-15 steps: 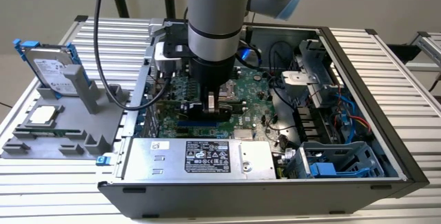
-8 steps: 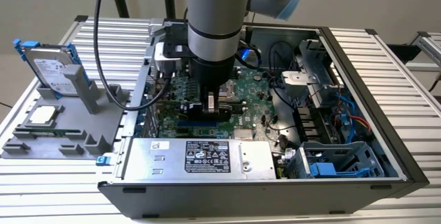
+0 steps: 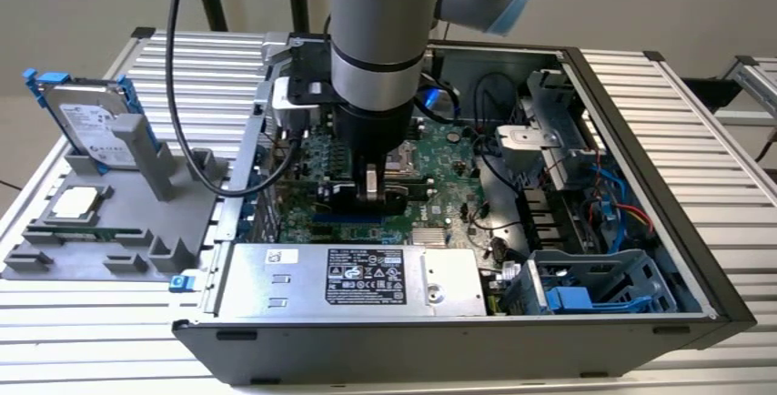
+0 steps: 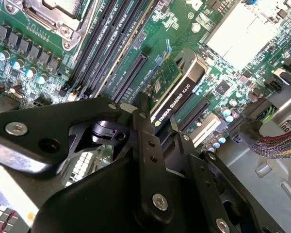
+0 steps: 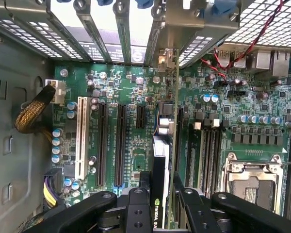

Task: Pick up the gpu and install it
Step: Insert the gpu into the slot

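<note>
The gpu [image 4: 177,90] is a slim card with a green board and a black cooler, and it stands on edge over the green motherboard [image 4: 34,53] inside the open computer case [image 3: 643,131]. My gripper [image 4: 162,133] is shut on the card's upper edge, one black finger on each face. In the first wrist view the gpu [image 5: 161,145] runs edge-on from the gripper [image 5: 162,194] toward the rear bracket openings, in line with a black expansion slot. Whether it sits fully in the slot I cannot tell. In the exterior view the gripper [image 3: 370,197] is low inside the case and hides most of the card.
A hard drive in a blue frame [image 3: 91,122] and a square CPU chip [image 3: 75,202] rest on a grey holder [image 3: 109,258] at the exterior view's left. The power supply [image 3: 352,277], drive cage [image 3: 583,286], cables [image 3: 607,204], CPU socket [image 5: 250,179] and memory slots [image 5: 206,150] crowd the case.
</note>
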Available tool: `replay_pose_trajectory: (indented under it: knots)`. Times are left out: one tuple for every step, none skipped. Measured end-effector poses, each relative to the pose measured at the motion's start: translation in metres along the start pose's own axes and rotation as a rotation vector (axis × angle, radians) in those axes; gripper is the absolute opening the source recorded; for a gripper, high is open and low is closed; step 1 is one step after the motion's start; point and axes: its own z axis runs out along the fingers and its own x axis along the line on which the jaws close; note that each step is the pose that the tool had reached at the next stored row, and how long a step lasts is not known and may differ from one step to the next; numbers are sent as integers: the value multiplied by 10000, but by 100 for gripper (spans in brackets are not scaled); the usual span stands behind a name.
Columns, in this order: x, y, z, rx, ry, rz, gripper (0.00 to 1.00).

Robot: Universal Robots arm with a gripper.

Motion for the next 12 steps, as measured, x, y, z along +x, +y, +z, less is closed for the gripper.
replay_pose_trajectory:
  knots:
    - [0,1,2,0,1,0,0]
    - [0,4,5,1,0,0,0]
    - [0,6,6,2,-1,0,0]
    - [0,6,7,2,-1,0,0]
    - [0,6,7,1,-3,-1,0]
    - [0,7,8,1,-4,-2,0]
    - [0,8,8,1,-5,-2,0]
    - [0,9,8,1,-4,-2,0]
    - [0,9,8,1,-4,-2,0]
    - [0,9,8,1,-4,-1,0]
    - [0,10,7,0,-4,-2,0]
    - [0,9,7,0,-4,-2,0]
